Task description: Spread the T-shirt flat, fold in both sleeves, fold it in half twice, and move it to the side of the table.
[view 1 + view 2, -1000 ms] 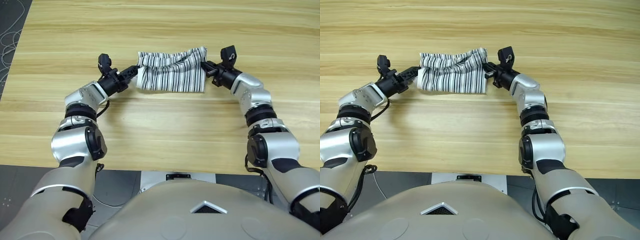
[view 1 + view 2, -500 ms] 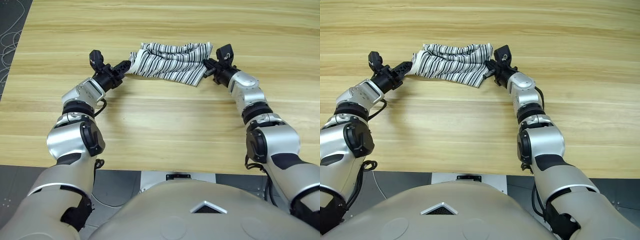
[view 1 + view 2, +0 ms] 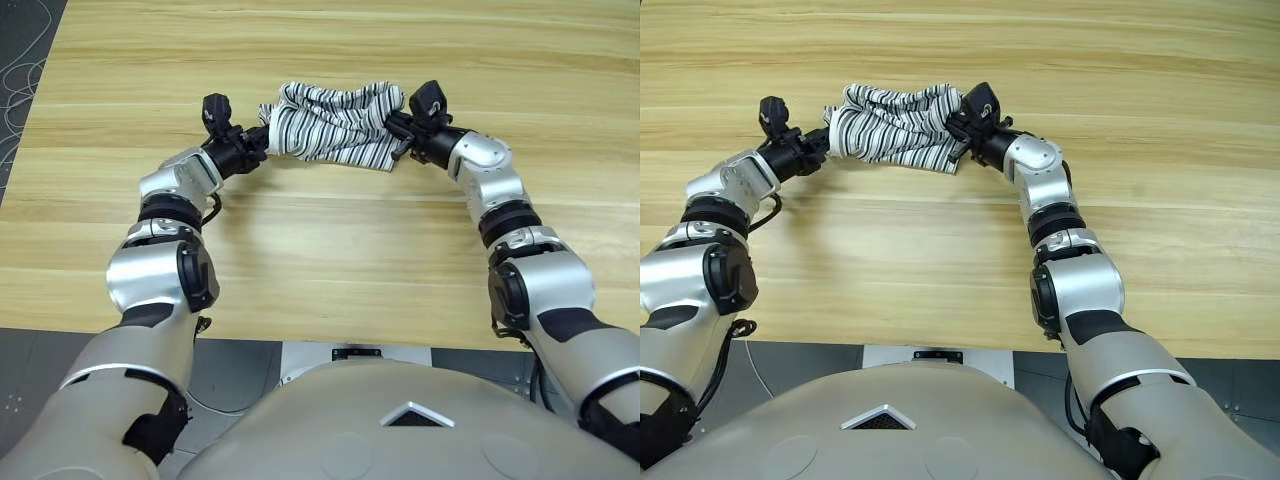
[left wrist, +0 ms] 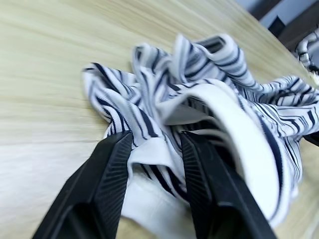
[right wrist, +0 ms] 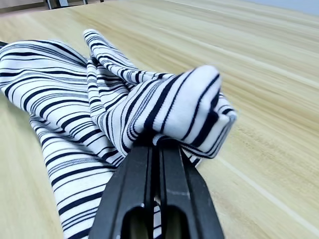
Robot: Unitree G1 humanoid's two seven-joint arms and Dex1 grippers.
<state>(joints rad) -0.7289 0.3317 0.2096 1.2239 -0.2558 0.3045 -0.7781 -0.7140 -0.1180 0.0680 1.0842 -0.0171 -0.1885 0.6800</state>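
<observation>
On the wooden table (image 3: 300,260), the left gripper (image 4: 157,143) clamps a thick wad of the bunched T-shirt (image 3: 330,125), jaws partly apart, while the right gripper (image 5: 155,147) pinches it tight.

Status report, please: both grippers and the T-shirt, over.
Left gripper clamped part-open on one end of T-shirt. Right gripper shut on the other end. T-shirt bunched between them on the table, not flat.

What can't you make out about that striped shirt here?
- T-shirt sleeves and neckline: lost in the bunched folds, every view.
- Right gripper: its tips, right wrist view, covered by the pinched fold.
- T-shirt's far end: left wrist view, blurred and cut by the edge.
- Contact with the table: eye views, the bulk hides it.
</observation>
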